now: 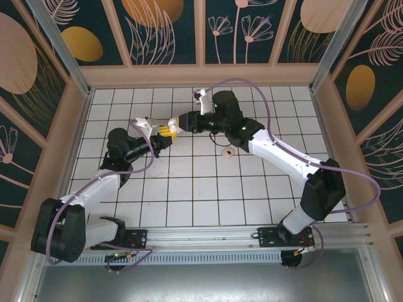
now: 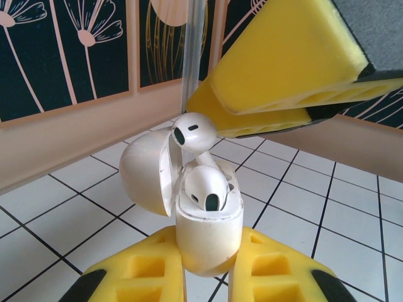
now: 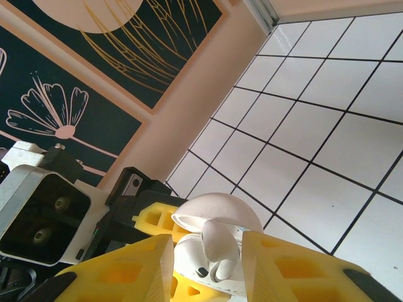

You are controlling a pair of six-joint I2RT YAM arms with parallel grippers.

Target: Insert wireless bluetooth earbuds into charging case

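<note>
The white charging case (image 2: 210, 236) stands upright with its lid (image 2: 145, 173) swung open, and my left gripper (image 2: 208, 255) is shut on its lower half. One earbud (image 2: 204, 185) sits in the case. A second earbud (image 2: 194, 131) stands tilted above it, stem down in the other slot, head well clear of the rim. My right gripper (image 3: 208, 251) hovers over the case with its yellow fingers (image 2: 283, 69) a little apart. That upper earbud (image 3: 220, 245) lies just past the tips, with a gap to one finger. Both grippers meet over the back middle of the table (image 1: 165, 131).
A small pinkish round piece (image 1: 228, 153) lies on the white grid table (image 1: 208, 189) under the right arm's forearm. Patterned walls (image 1: 201, 31) close in the back and sides, and a metal rail (image 1: 208, 236) runs along the near edge.
</note>
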